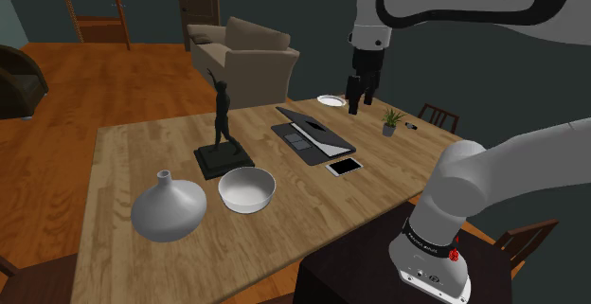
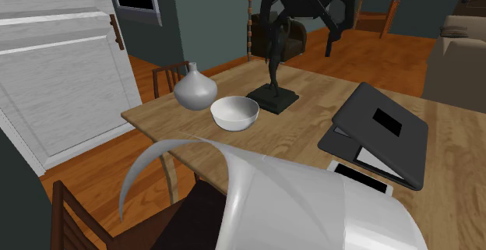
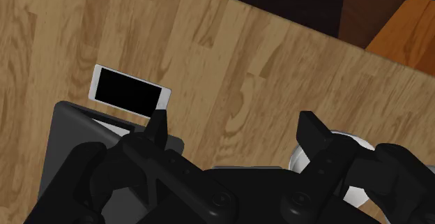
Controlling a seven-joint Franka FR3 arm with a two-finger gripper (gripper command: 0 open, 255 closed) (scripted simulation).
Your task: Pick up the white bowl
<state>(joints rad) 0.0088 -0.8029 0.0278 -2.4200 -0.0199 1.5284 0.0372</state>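
The white bowl (image 1: 247, 189) (image 2: 235, 113) stands upright on the wooden table (image 1: 142, 151), between a grey vase (image 1: 169, 207) (image 2: 195, 89) and a dark figurine (image 1: 223, 132) (image 2: 272, 54). My black gripper (image 1: 357, 103) (image 2: 329, 30) hangs well above the table, between the laptop (image 1: 313, 134) and the bowl. In the wrist view its fingers (image 3: 159, 121) stand apart around the gripper (image 3: 237, 128), open with nothing between them, and bare wood lies below.
A half-open dark laptop (image 2: 382, 132) (image 3: 70, 139) and a phone (image 1: 345, 167) (image 3: 129, 93) lie mid-table. A small white plate (image 1: 331, 100) (image 3: 352, 146) and a potted plant (image 1: 389, 120) sit near the far edge. Chairs (image 1: 438, 116) surround the table; an armchair (image 1: 241, 61) stands beyond.
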